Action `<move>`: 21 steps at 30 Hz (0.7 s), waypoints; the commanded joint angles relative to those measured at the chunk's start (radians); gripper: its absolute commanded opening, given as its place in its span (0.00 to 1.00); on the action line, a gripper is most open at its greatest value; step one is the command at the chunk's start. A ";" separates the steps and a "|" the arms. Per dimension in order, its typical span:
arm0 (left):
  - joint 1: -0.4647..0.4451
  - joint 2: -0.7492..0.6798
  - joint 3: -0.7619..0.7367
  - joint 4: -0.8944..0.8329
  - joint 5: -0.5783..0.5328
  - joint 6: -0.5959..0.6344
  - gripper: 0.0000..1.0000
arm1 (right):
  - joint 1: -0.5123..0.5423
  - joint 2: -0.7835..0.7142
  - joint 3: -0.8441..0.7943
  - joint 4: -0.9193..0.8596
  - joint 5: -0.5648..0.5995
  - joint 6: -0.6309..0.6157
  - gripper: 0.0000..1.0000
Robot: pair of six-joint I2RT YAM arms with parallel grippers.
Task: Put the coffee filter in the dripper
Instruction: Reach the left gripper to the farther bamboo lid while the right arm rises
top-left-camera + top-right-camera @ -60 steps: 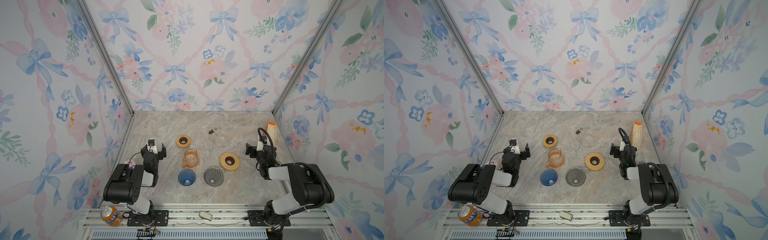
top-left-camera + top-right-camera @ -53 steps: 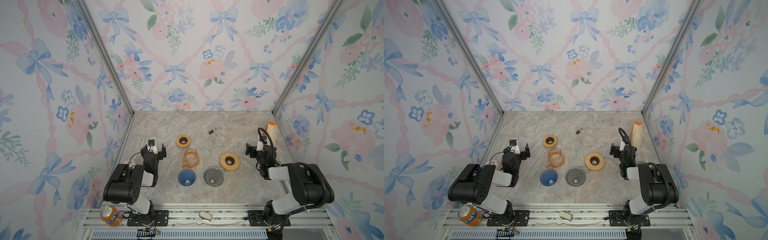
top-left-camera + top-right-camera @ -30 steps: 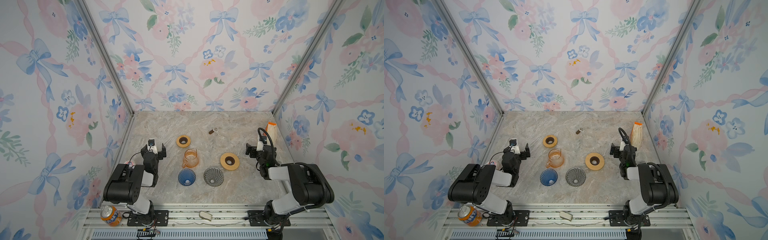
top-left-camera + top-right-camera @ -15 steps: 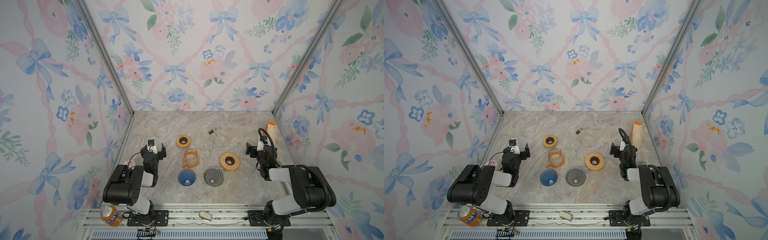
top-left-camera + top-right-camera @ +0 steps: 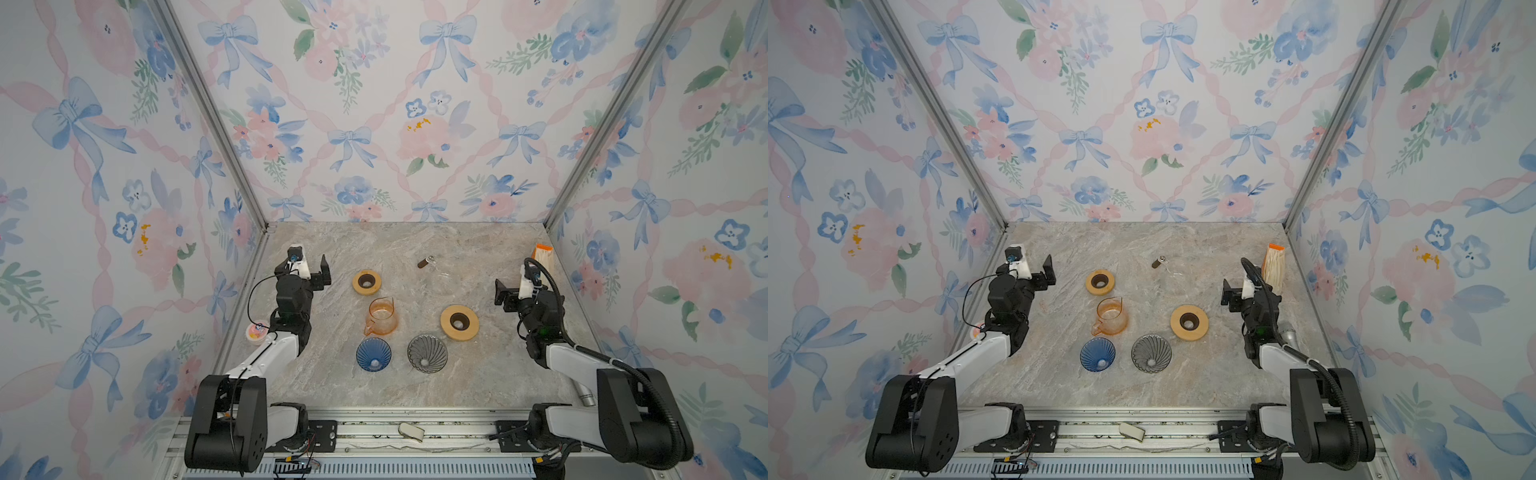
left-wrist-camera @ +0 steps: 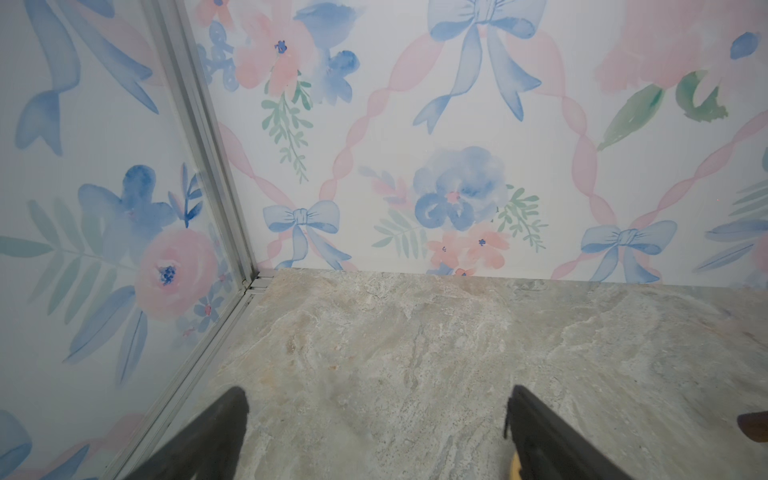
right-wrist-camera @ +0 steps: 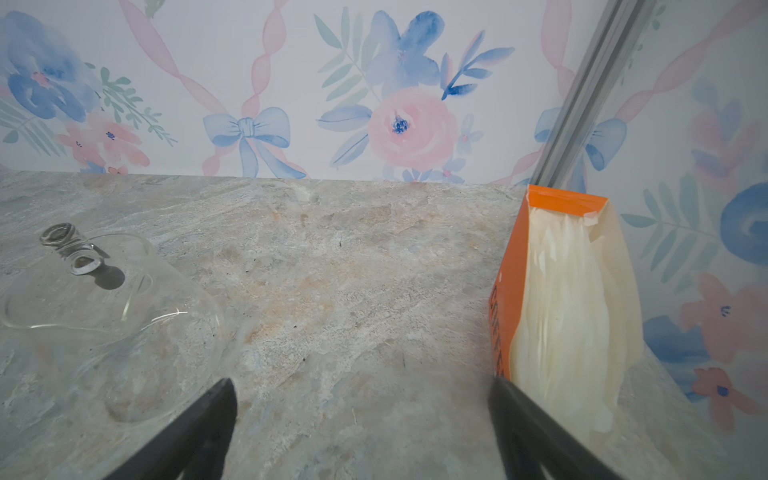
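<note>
An orange pack of white coffee filters (image 5: 542,259) (image 5: 1274,266) stands upright at the back right, against the side wall. In the right wrist view the filter pack (image 7: 573,299) rises just beyond one finger. A blue dripper (image 5: 373,354) (image 5: 1097,353) and a grey dripper (image 5: 427,353) (image 5: 1151,353) sit side by side at the front centre. My left gripper (image 5: 309,270) (image 5: 1034,272) (image 6: 376,415) hovers open over bare table at the left. My right gripper (image 5: 517,291) (image 5: 1241,293) (image 7: 361,399) is open and empty beside the pack.
An orange glass pitcher (image 5: 381,316) stands behind the drippers. Two tan rings (image 5: 366,282) (image 5: 459,322) lie on the marble table (image 5: 478,374). A clear glass carafe (image 7: 104,299) with a brown stopper (image 5: 423,263) lies at the back. A metal cylinder (image 5: 584,395) lies by the right arm.
Both arms have started to move. The left gripper has lifted clearly off its rest pose; the right gripper has shifted only slightly. Both stay open.
</note>
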 commanded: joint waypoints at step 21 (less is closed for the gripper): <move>-0.004 0.063 0.342 -0.707 0.360 -0.332 0.98 | 0.178 -0.160 0.439 -0.688 -0.054 -0.055 0.96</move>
